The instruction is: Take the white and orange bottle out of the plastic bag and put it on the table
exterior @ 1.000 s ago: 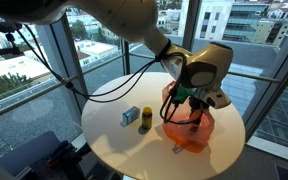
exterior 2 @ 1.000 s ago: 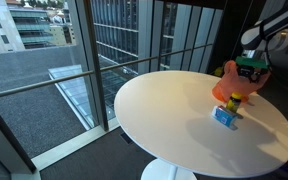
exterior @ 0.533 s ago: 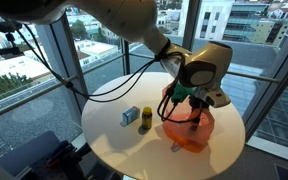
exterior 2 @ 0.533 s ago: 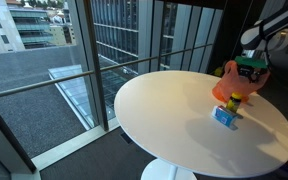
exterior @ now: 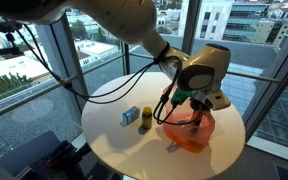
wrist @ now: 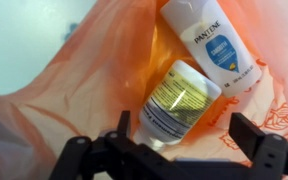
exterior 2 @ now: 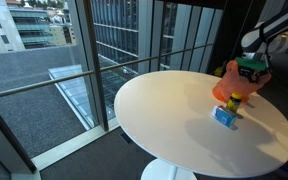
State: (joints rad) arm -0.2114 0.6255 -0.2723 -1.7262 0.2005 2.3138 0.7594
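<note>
Hovering over the bag (wrist: pixel 104 60) on the desk (exterior: pixel 109 137), the end effector (wrist: pixel 182 128) was spread wide, grasping nothing. The bottle (wrist: pixel 179 95) lay inside the bag, left of a Pantene bottle (wrist: pixel 212 45). It looked light, stiff and slick; gripping across its body, clear of loose film, seemed best.

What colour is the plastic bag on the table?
The plastic bag is translucent orange; the wrist view shows it best.

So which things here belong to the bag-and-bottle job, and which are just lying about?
Job: open gripper; orange plastic bag; yellow-labelled bottle inside it, likely the target; table.
Lying about: Pantene bottle in the bag; blue box; small yellow item.
</note>
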